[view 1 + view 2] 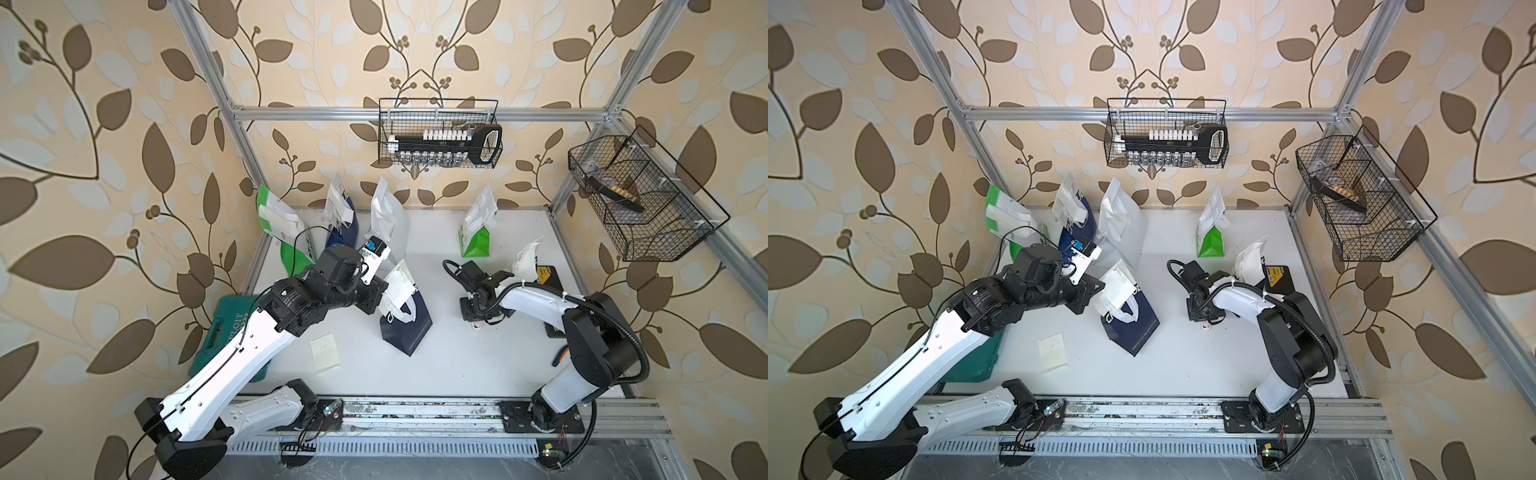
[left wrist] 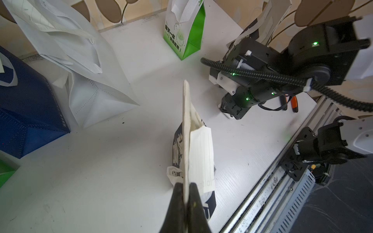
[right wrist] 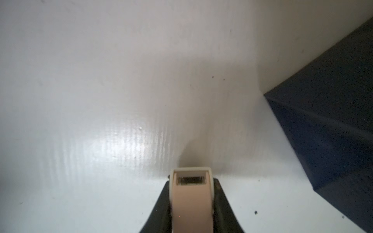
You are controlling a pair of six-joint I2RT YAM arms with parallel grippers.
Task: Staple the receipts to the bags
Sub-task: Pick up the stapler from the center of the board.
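- The left jaws are clenched on a cream receipt (image 2: 185, 125), seen edge-on at the top of the middle navy bag (image 1: 409, 332). This bag stands near the centre of the worktop (image 1: 457, 365).
- A second lined slip (image 2: 201, 157) lies against that bag's upper face, just beside the clamped one.
- The right jaws grasp a beige stapler (image 3: 191, 201), pressed against both its sides. Its nose points down at bare worktop, near the middle navy bag but apart from it.
- A loose receipt (image 1: 325, 353) lies flat on the worktop between the middle navy bag and the teal case (image 1: 226, 332).
- Along the back stand a green-and-white bag (image 1: 293, 259), another navy bag (image 1: 340, 241), a white bag (image 1: 390, 216) and a second green-and-white bag (image 1: 478, 245). Each has pale slips at its top.
- A further slip (image 1: 524, 257) rises behind the right arm; the bag under it is mostly hidden.
- Two wire baskets, a back basket (image 1: 440, 133) and a side basket (image 1: 640, 199), hang on the frame above the worktop.
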